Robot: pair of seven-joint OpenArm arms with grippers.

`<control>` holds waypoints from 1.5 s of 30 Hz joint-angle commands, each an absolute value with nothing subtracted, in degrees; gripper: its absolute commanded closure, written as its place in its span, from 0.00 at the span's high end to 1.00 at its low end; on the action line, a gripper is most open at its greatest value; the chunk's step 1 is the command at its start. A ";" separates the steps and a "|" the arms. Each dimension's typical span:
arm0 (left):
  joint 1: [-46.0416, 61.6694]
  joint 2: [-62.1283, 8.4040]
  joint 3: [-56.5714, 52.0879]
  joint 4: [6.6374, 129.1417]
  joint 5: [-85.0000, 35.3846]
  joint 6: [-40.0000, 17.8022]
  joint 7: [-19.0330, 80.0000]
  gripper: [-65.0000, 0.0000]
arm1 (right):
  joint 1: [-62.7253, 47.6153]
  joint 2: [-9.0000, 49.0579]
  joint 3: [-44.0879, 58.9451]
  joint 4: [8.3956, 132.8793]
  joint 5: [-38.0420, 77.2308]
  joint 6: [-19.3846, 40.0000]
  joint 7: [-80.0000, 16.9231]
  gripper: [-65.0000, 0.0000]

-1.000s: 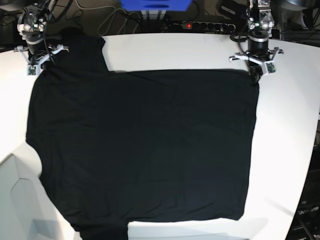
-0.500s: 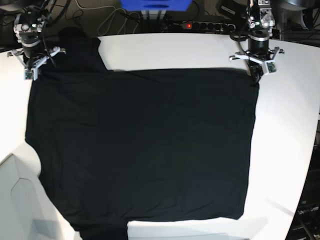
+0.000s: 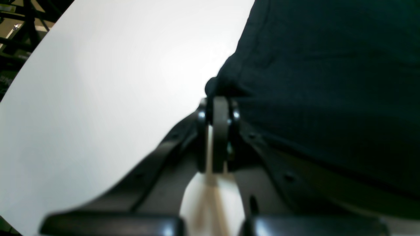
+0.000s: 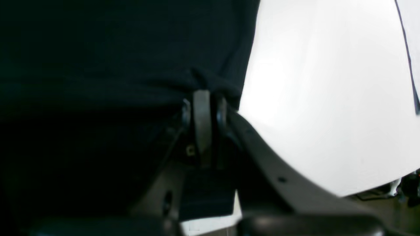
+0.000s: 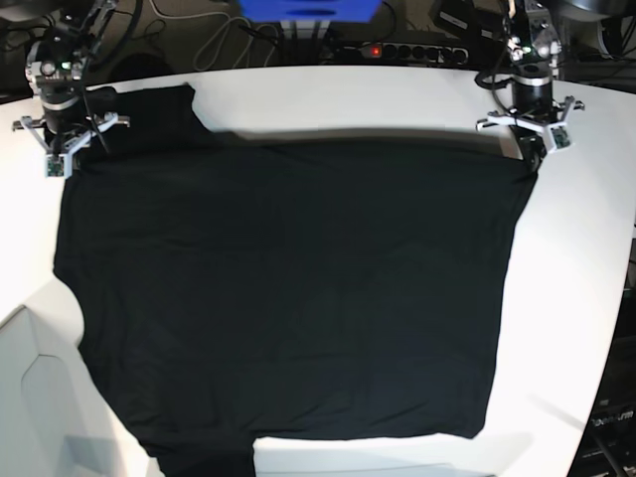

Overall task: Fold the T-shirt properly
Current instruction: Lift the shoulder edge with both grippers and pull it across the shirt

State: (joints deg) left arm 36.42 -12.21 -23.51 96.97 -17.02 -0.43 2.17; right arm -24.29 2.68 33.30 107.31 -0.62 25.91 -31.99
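Cloth everywhere: the large plain black short-sleeved T-shirt [image 5: 288, 298] lies spread across the white round-edged table [image 5: 586, 258], back edge lifted off the surface. The left gripper [image 5: 528, 159] is clamped tight on the shirt's far corner, jaws pressed together over a bunched fold in the wrist view [image 3: 219, 95]. The right gripper [image 5: 72, 159] pinches the opposite far corner, fabric puckered at its closed tips [image 4: 205, 87].
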 commanded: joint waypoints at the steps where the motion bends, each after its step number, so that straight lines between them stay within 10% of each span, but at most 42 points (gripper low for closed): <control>1: 35.91 -12.70 -23.69 97.89 -17.01 -0.22 0.57 0.00 | -23.43 3.30 33.63 108.44 -0.31 26.33 -30.73 0.00; 23: 21.41 -13.14 -23.52 97.80 -16.66 -0.22 2.86 0.00 | -4.88 7.34 29.85 106.33 -0.31 26.33 -36.09 0.00; 45: -1.71 -12.70 -22.20 88.13 -16.66 -0.22 18.59 0.00 | 17.71 12.62 26.42 78.64 -0.31 26.33 -36.00 0.00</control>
State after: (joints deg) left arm -0.21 -12.01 -21.96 86.94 -16.84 -0.40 20.53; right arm 16.14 11.70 26.33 77.58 -0.64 26.15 -37.47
